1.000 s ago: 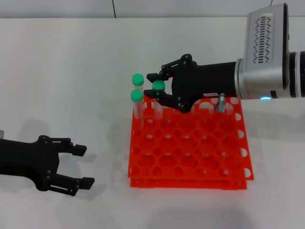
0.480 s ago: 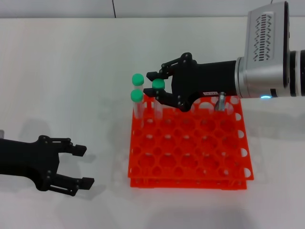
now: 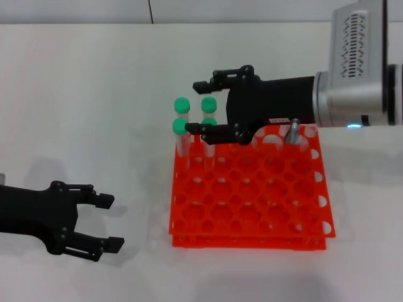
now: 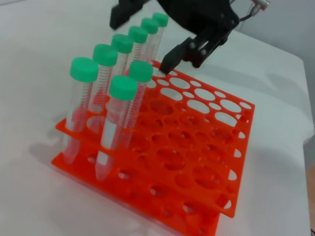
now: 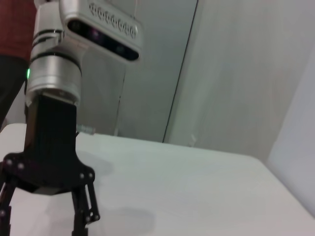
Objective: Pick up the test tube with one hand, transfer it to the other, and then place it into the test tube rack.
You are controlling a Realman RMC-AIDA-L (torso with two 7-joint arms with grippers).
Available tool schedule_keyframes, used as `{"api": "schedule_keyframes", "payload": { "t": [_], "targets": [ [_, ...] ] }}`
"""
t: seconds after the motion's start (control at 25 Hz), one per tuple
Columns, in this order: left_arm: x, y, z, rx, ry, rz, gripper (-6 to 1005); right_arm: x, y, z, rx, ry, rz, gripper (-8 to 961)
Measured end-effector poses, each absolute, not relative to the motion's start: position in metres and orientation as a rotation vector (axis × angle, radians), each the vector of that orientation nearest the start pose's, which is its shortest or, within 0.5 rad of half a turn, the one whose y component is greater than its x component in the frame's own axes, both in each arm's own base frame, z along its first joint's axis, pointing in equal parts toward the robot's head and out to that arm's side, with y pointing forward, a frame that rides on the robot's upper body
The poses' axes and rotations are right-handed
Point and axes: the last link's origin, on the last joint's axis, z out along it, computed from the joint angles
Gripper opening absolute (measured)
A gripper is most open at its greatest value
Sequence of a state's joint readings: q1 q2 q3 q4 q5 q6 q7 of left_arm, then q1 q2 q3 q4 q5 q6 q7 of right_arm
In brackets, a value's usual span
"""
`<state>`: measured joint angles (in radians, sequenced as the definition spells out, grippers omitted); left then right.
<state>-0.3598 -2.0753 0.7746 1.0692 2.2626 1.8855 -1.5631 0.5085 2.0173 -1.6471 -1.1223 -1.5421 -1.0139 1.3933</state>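
Observation:
The orange test tube rack point(image 3: 252, 195) point(image 4: 197, 147) lies right of the table's centre. Several green-capped tubes stand upright in its far-left corner. One test tube point(image 3: 208, 104) stands there between the spread fingers of my right gripper point(image 3: 196, 107) point(image 4: 142, 40). That gripper is open and hovers over the corner, and neither finger touches the tube. It carries a white label and a metal loop point(image 3: 293, 133) at its wrist. My left gripper point(image 3: 107, 221) rests open and empty, low over the table at the near left, well away from the rack.
Most of the rack's holes are unfilled. The white table point(image 3: 94, 94) extends around the rack, and its far edge meets a grey wall. The right wrist view shows the left arm's silver body point(image 5: 51, 83) with a green light.
My right gripper has opened, its fingers spreading off the green-capped tube it held, which now stands among others in the rack. The left gripper has barely shifted.

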Motion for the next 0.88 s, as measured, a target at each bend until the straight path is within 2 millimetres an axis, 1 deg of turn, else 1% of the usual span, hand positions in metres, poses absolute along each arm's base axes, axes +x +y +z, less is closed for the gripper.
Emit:
{"api": "schedule_keyframes", "payload": {
  "t": [0.12,0.24,0.32,0.44,0.48,0.52,0.56,0.6,0.72,0.88],
  "targets": [
    [-0.285,0.264,0.041,-3.009,-0.675,-0.261,889,0.122,0.349,-0.041,-2.742,-0.212,0.539,528],
    [-0.282,0.264,0.043,-3.013,-0.642,-0.288,889,0.124,0.341,-0.026,-2.682,-0.226,0.56,640],
    [-0.279,0.265,0.046,-3.011,-0.615,-0.32,889,0.127,0.337,-0.017,-2.653,-0.22,0.575,678],
    [-0.272,0.27,0.059,-2.955,-0.504,-0.455,889,0.135,0.335,-0.004,-2.615,-0.167,0.609,734],
    [-0.266,0.275,0.071,-2.882,-0.42,-0.572,889,0.14,0.336,-0.001,-2.607,-0.14,0.62,734],
    [-0.262,0.277,0.077,-2.831,-0.369,-0.644,889,0.144,0.336,0.004,-2.601,-0.115,0.632,733],
    [-0.259,0.279,0.083,-2.789,-0.331,-0.7,889,0.153,0.338,0.013,-2.593,-0.059,0.667,733],
    [-0.259,0.279,0.083,-2.789,-0.331,-0.7,889,0.153,0.338,0.013,-2.593,-0.059,0.667,733],
    [-0.251,0.284,0.091,-2.716,-0.27,-0.798,889,0.169,0.337,0.031,-2.594,0.036,0.725,732],
    [-0.242,0.291,0.091,-2.71,-0.241,-0.835,889,0.19,0.332,0.048,-2.614,0.115,0.749,731]
  ]
}}
